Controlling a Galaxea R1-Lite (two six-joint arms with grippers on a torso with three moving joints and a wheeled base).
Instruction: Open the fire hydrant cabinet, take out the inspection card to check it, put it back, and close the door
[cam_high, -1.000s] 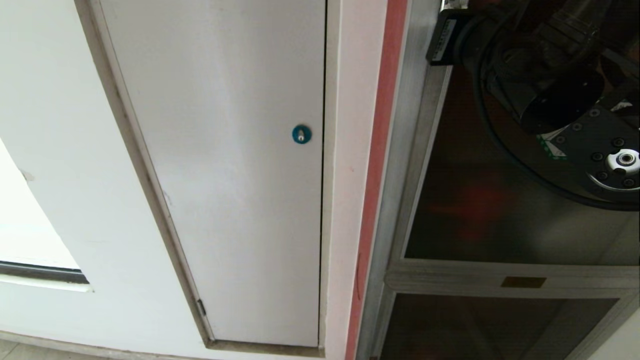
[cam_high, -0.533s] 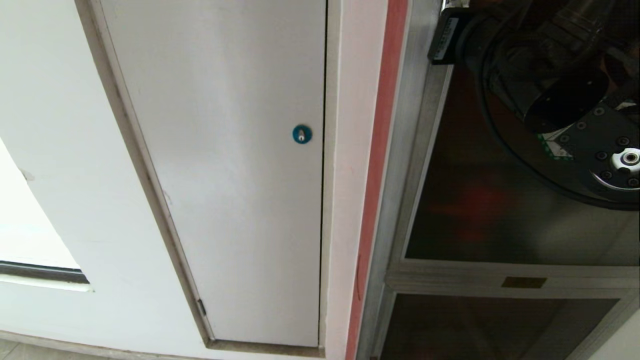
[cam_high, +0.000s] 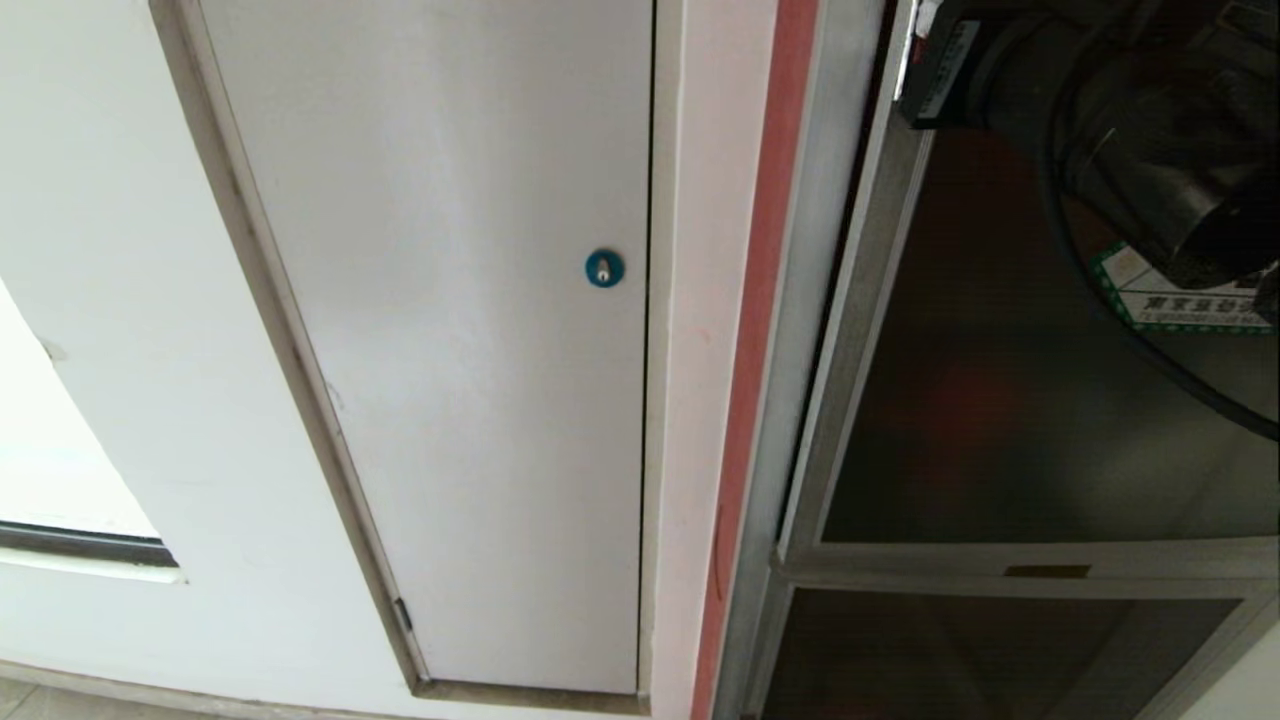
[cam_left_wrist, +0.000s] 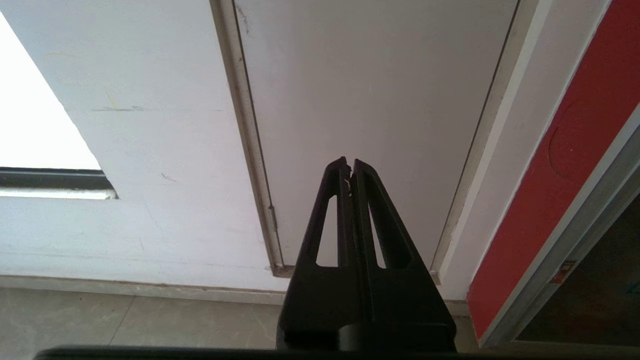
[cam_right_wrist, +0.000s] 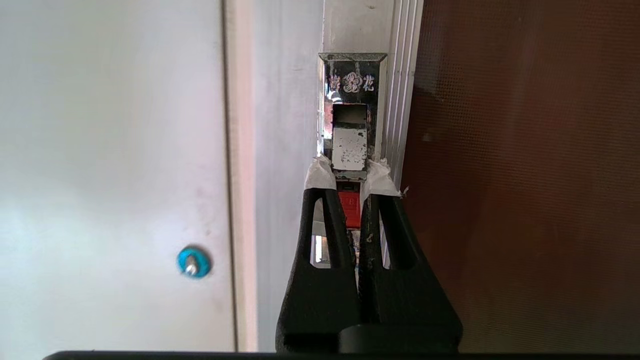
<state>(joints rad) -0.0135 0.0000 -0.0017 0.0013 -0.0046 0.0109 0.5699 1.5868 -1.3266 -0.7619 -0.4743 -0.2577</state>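
The fire hydrant cabinet (cam_high: 800, 350) has a silver frame and stands at the right of the head view. Its door (cam_high: 1000, 400) is dark tinted glass, and its edge stands a little off the frame, leaving a thin dark gap. A green-bordered white sticker (cam_high: 1180, 295) shows on the glass below my right arm (cam_high: 1150, 120). In the right wrist view my right gripper (cam_right_wrist: 348, 175) has its taped fingertips (cam_right_wrist: 320, 175) clamped on the silver latch (cam_right_wrist: 350, 130) at the door's edge (cam_right_wrist: 520, 175), just above a red mark. The inspection card is out of view. My left gripper (cam_left_wrist: 350, 167) is shut and empty, held well above the floor.
A plain white door (cam_high: 450, 350) with a round blue lock (cam_high: 603, 268) fills the wall left of the cabinet. A red strip (cam_high: 760, 300) runs between them. A smaller dark panel (cam_high: 950, 650) sits below the glass door. Floor tiles (cam_left_wrist: 125, 325) lie beneath the left gripper.
The glass door's edge has come away from the frame, opening a dark gap. My right arm has moved to the right in the head view, uncovering the sticker.
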